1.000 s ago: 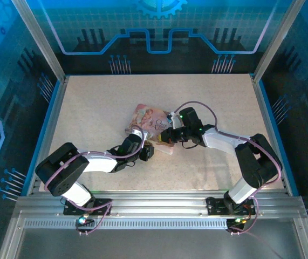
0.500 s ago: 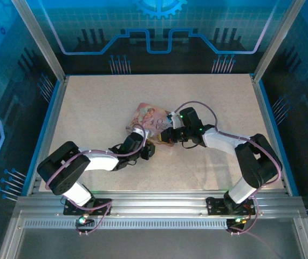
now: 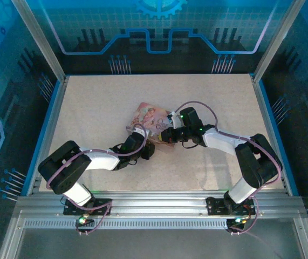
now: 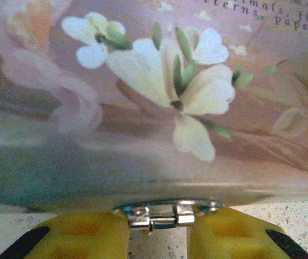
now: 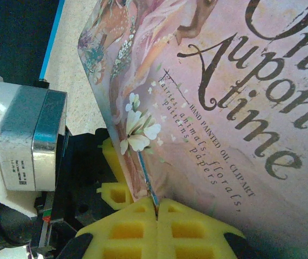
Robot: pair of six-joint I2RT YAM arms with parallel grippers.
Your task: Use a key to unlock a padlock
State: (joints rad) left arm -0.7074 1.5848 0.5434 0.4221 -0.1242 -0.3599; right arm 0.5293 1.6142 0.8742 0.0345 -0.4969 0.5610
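Left fingers (image 4: 83, 237) first: the yellow pads of my left gripper (image 4: 159, 238) are closing around the tin box's metal clasp. It's a small silvery piece between them, pressed right up against the flowered side of the pink tin box (image 4: 159, 108), low down by the table (image 4: 294, 210). Moving across, the overhead view has the tin box mid-table with both arms meeting at its near edge, and the right gripper (image 3: 165, 137) is just beside the left one. On the right now, the pads are squeezed together on the key (image 5: 146, 178), a thin dark sliver poking out from between them. It runs along the edge of the tin box, close to the left gripper's yellow pad. So by my reckoning only one pick-up is done: no lock in the left, key in the right. I can't make out the keyhole, and the key doesn't look seated to me. What's left is to grip the lock, line up, insert, turn and pop the shackle.
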